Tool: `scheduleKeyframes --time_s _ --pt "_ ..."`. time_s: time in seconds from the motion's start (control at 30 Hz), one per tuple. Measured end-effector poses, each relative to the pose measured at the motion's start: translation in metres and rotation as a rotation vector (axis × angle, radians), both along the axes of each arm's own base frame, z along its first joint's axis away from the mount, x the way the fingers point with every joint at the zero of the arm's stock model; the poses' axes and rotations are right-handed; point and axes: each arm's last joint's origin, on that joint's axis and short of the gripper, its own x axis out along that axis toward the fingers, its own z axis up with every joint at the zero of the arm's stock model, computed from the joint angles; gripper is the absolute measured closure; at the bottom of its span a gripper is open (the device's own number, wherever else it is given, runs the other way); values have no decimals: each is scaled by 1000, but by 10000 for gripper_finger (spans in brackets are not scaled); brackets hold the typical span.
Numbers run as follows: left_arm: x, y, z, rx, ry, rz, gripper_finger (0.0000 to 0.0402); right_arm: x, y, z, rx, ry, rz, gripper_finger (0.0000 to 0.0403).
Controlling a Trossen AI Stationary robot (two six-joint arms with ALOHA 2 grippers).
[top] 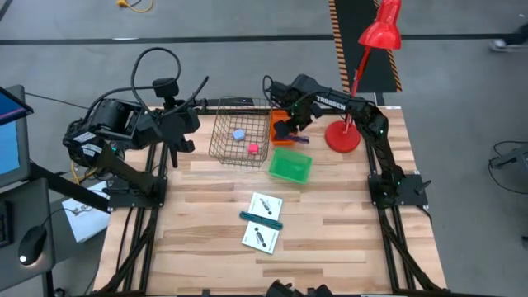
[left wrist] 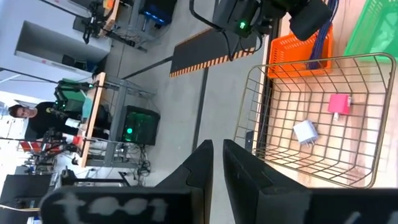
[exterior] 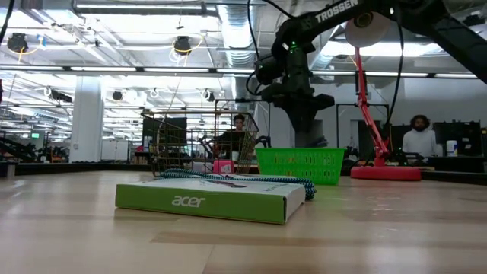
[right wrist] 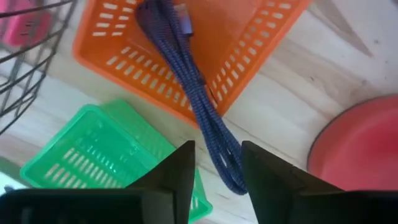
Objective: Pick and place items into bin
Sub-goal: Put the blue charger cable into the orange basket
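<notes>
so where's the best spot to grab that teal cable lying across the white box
Take the teal cable near its middle, coming straight down from above. It lies flat on the white box as a thin strand, so the gripper fingers should straddle its narrow width, clear of the box underneath.

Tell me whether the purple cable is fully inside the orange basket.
Not fully. The purple cable starts in the orange basket, crosses its rim and hangs out between the right claw fingers.

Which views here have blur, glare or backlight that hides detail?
Low view: bright ceiling lights backlight the right arm's gripper into a dark shape. Left wrist view: the left gripper is blurred. Right wrist view: the blue cable looks soft.
</notes>
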Motion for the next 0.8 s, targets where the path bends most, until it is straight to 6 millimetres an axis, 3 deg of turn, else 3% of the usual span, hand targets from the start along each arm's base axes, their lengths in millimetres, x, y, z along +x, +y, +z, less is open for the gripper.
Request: scheduleKeyframes --time_s 0.2,0.4,0.63,0.8 --pt "1 -2 -1 -46 36 -75 373 7 7 36 -41 -95 136 268" --pt "3 -6 -5 -223 59 -229 373 8 34 105 -219 -285 270 288" --pt "9 -1 -13 -423 93 -304 373 -16 81 175 -441 -438 377 309" --pt "23 6 -43 -509 220 -280 370 -39 114 208 -565 -493 401 311"
